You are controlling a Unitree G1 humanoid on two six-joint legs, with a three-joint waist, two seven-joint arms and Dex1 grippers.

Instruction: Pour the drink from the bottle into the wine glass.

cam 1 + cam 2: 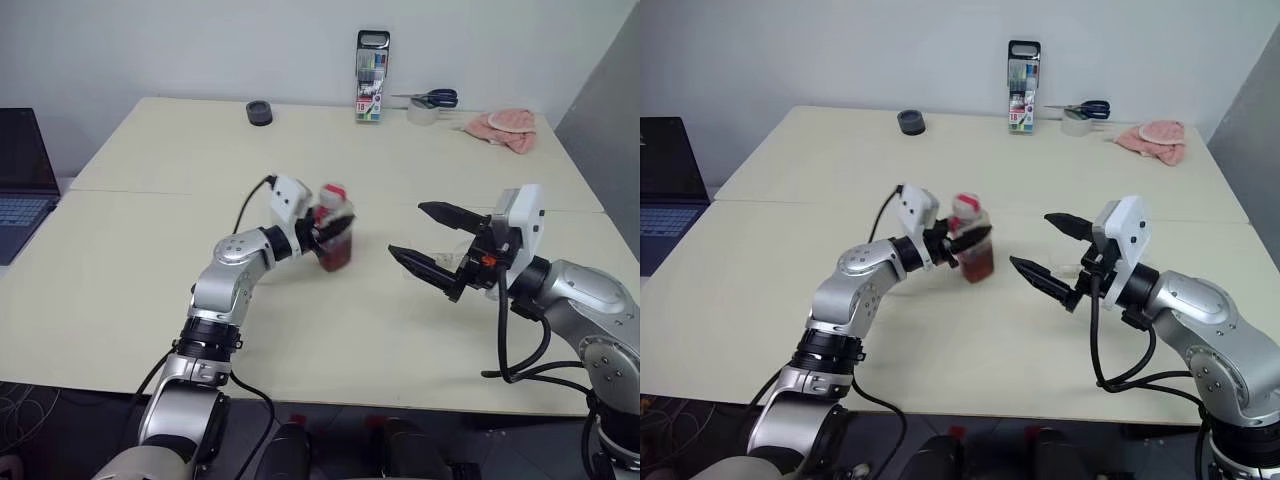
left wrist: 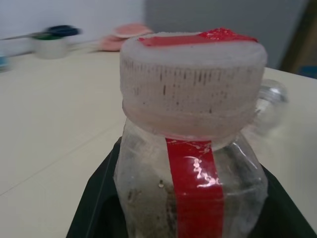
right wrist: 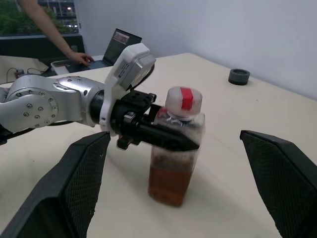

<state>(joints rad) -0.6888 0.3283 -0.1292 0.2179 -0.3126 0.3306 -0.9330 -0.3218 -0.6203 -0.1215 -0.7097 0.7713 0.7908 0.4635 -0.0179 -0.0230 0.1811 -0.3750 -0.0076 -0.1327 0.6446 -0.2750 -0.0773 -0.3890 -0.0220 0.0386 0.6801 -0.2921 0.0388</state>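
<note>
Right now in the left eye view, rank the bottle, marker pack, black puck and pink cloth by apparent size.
1. bottle, though it sits nearer the camera
2. marker pack and pink cloth: too alike to rank
3. black puck, smallest

A pack of markers (image 1: 373, 76) stands at the table's (image 1: 120, 260) far edge (scissors (image 1: 432, 98) and pink cloth (image 1: 505, 127) nearby).

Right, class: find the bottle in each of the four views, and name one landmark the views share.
Left eye view: bottle mid-table, in the left gripper.
Right eye view: bottle just left of centre.
Left wrist view: bottle close up, cap uppermost.
Right wrist view: bottle centre, standing upright.
Shared landmark: the red tape strip on the bottle.
</note>
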